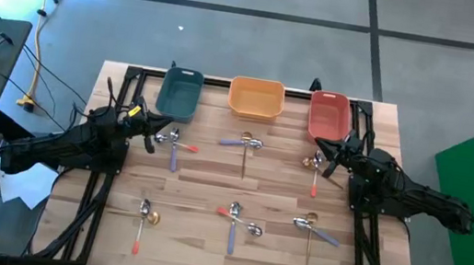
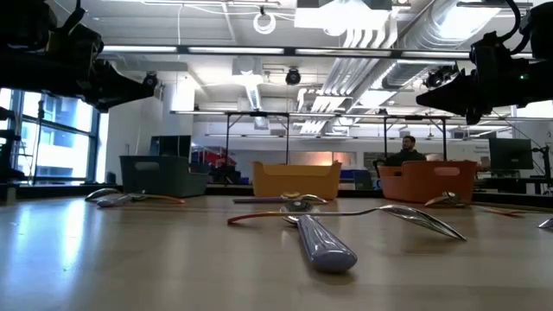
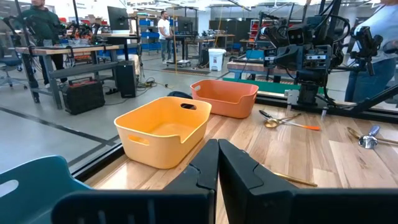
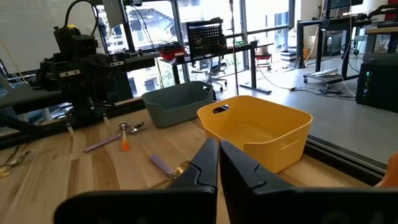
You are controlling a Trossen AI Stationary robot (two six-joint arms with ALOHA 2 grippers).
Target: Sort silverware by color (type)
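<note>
Left pincer [image 1: 152, 130]: pressed together, empty, just in front of the teal bin [image 1: 178, 92].
Right pincer [image 1: 325, 156]: pressed together, empty, just in front of the red bin [image 1: 329, 116].
Silverware [image 1: 234, 222]: six small clusters on the surface [image 1: 212, 176], all in front of the bins.
Bins: a row along the far edge, orange bin between the teal bin and the red bin.
</note>
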